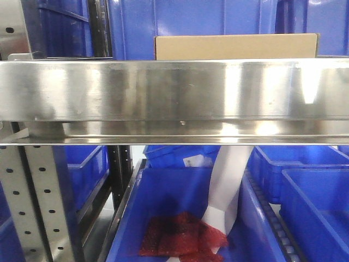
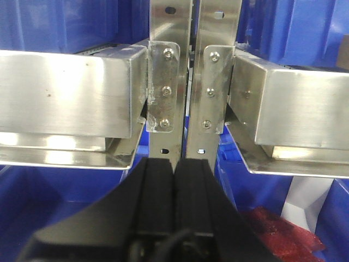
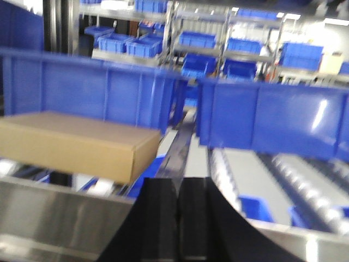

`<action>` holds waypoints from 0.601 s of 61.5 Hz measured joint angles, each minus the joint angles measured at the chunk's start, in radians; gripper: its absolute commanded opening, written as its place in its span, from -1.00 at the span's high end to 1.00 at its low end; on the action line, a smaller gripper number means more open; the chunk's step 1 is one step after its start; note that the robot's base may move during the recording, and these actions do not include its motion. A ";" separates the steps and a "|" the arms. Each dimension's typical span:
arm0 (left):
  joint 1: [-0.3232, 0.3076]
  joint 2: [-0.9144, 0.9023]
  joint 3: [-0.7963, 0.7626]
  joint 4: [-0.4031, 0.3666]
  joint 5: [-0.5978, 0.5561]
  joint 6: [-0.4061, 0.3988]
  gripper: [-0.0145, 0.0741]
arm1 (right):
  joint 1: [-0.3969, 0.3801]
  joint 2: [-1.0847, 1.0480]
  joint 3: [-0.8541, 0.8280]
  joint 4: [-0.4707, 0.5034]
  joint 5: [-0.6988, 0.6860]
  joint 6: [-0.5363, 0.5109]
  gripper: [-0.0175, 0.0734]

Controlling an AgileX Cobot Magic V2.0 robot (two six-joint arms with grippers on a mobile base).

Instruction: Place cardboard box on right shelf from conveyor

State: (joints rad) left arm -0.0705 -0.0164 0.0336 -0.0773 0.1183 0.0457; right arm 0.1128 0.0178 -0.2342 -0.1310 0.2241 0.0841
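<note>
The plain tan cardboard box (image 1: 237, 46) lies flat on the right shelf (image 1: 174, 90), just behind its broad shiny steel lip. The right wrist view shows the cardboard box (image 3: 71, 143) resting up and to the left of my right gripper (image 3: 178, 181). That gripper is shut with nothing between its fingers, and it sits apart from the box, over the shelf lip (image 3: 54, 218). My left gripper (image 2: 175, 161) is shut and empty too, pointing at two perforated steel uprights (image 2: 170, 71). The conveyor is out of view.
Tall blue bins (image 1: 207, 22) stand behind the box. Below the shelf, a blue bin (image 1: 174, 202) holds red mesh (image 1: 182, 234) and a white strip (image 1: 226, 188). Roller tracks (image 3: 305, 174) run right of the box. Steel beams (image 2: 65, 93) flank the uprights.
</note>
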 measured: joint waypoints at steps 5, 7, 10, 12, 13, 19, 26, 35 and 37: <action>0.000 0.000 0.000 0.000 0.000 0.000 0.94 | -0.025 0.000 0.056 0.078 -0.039 -0.036 0.49; 0.000 0.000 0.000 0.000 0.000 0.000 0.94 | -0.040 0.000 0.083 0.102 -0.066 -0.049 0.49; 0.000 0.000 0.000 0.000 0.000 0.000 0.93 | -0.068 0.000 0.119 0.131 -0.108 -0.061 0.49; 0.000 0.000 0.000 0.000 0.000 0.000 0.93 | -0.084 0.000 0.144 0.144 -0.132 -0.064 0.49; 0.000 0.000 0.000 0.000 0.000 0.000 0.94 | -0.095 0.000 0.153 0.150 -0.141 -0.066 0.49; 0.000 0.000 0.000 0.000 0.000 0.000 0.94 | -0.133 0.000 0.212 0.185 -0.179 -0.071 0.49; 0.000 0.000 0.000 0.000 0.000 0.000 0.94 | -0.140 -0.017 0.258 0.195 -0.197 -0.073 0.49; 0.000 0.000 0.000 0.000 0.000 0.000 0.94 | -0.140 -0.027 0.264 0.198 -0.206 -0.073 0.49; 0.000 0.000 0.000 0.000 0.000 0.000 0.94 | -0.140 -0.027 0.264 0.198 -0.212 -0.073 0.49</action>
State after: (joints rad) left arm -0.0705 -0.0164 0.0336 -0.0773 0.1183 0.0457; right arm -0.0276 -0.0093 0.0298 0.0667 0.0124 0.0114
